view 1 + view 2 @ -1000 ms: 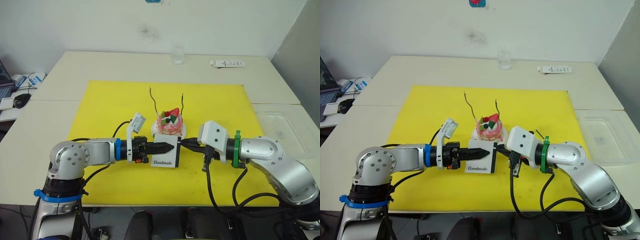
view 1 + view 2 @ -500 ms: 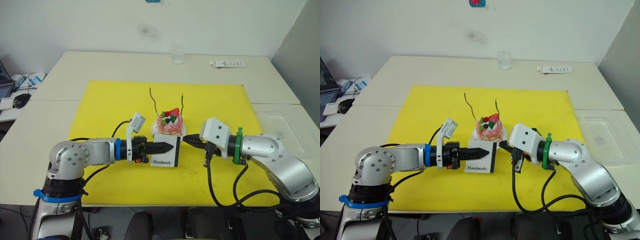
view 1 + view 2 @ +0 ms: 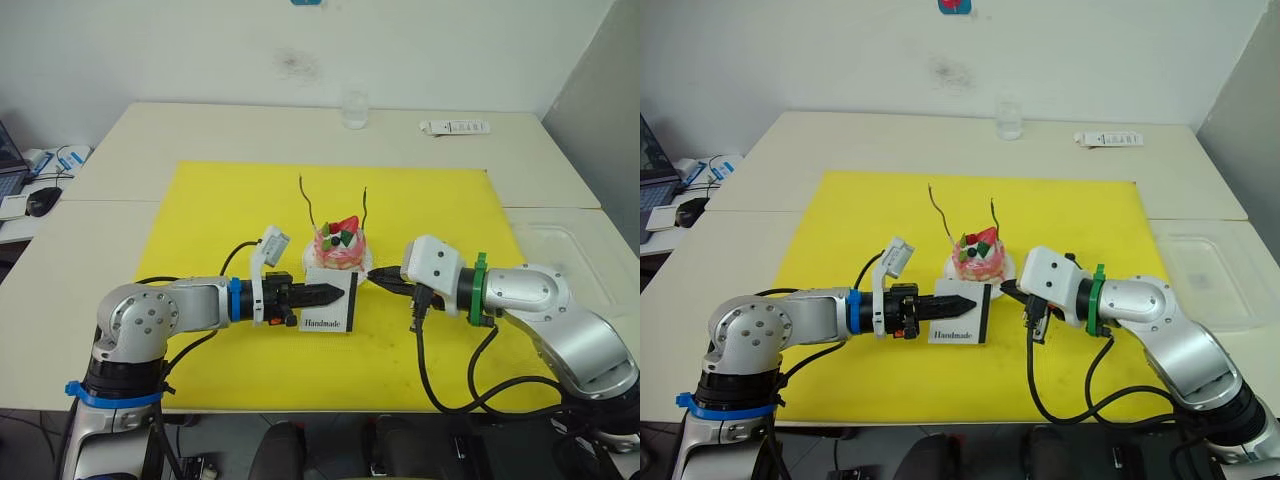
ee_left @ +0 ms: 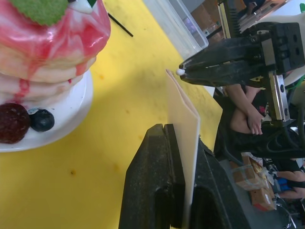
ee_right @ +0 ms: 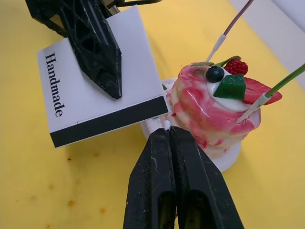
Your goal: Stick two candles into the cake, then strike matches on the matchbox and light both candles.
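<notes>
The pink cake [image 3: 337, 247] stands on its small white plate [image 5: 229, 160] on the yellow mat, with two thin wavy candles [image 3: 308, 206] [image 3: 367, 208] stuck upright in it. No flame shows on either. Just in front of the cake, my left gripper [image 3: 338, 293] is shut on the white "Handmade" matchbox [image 5: 133, 90], holding it on edge with the dark strip facing right. My right gripper [image 3: 372, 281] is shut on a match whose white head [image 5: 166, 125] sits just off that dark strip. Another dark match [image 4: 119, 25] lies on the mat to the right of the cake.
A yellow mat [image 3: 210, 200] covers the table's middle. A clear glass [image 3: 354, 108] and a white strip [image 3: 455, 127] stand at the far edge. A clear plastic tray [image 3: 565, 262] lies to the right, a mouse [image 3: 42, 201] and papers to the left.
My right gripper has drawn the match a little right and away from the matchbox's dark edge, where it pressed a second ago. The left gripper and matchbox have barely moved.
</notes>
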{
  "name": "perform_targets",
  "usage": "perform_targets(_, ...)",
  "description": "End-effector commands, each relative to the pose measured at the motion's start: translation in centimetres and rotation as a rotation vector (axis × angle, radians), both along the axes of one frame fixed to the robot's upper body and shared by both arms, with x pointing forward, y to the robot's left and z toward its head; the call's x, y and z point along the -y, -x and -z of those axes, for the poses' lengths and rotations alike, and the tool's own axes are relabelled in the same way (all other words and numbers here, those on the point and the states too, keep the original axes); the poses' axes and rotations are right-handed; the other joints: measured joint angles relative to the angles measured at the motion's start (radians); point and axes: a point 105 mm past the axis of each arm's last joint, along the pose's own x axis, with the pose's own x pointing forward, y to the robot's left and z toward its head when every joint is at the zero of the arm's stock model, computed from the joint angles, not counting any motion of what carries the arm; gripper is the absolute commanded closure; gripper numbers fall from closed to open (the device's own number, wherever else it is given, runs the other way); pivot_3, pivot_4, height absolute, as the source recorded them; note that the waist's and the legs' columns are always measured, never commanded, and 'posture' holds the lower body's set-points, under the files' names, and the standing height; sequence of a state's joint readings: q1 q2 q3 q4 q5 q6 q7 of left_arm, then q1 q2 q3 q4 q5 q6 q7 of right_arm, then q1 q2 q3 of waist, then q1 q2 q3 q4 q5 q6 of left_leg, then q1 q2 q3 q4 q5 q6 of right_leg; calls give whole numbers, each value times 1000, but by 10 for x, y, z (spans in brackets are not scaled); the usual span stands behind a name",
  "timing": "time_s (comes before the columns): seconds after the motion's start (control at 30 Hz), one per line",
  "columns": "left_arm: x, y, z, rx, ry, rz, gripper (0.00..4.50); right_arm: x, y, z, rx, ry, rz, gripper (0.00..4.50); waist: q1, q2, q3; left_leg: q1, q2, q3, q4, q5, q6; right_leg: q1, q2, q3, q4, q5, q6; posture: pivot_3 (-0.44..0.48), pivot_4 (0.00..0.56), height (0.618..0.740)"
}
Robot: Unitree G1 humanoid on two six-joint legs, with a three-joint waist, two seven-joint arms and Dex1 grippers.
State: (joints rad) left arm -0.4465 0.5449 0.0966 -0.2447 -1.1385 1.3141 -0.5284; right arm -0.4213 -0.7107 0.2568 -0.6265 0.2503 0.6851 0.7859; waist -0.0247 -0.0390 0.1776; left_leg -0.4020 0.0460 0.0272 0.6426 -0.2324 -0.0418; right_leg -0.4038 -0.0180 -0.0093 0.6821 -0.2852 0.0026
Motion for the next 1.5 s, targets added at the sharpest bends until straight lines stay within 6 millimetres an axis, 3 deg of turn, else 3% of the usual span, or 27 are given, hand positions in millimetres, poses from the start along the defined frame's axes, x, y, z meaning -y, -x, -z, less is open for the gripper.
perform_targets(0.03, 2, -3, -8, 49, 9, -9, 4500, -3, 4, -15, 73, -6, -30, 4483, 0, 0, 0, 0, 0, 0, 0, 0, 0, 0, 0, 0, 0, 0, 0, 0, 150, 740)
perform_targets(0.93, 7, 3, -12, 43, 36, 27, 4500, -14, -9, -6, 92, 21, -38, 4483, 0, 0, 0, 0, 0, 0, 0, 0, 0, 0, 0, 0, 0, 1, -1, 0, 150, 740)
perform_targets(1.5, 11, 1, -18, 94, 33, 31, 4500, -15, -2, 5, 74, 96, -103, 4483, 0, 0, 0, 0, 0, 0, 1, 0, 0, 0, 0, 0, 0, 1, -2, 0, 150, 740)
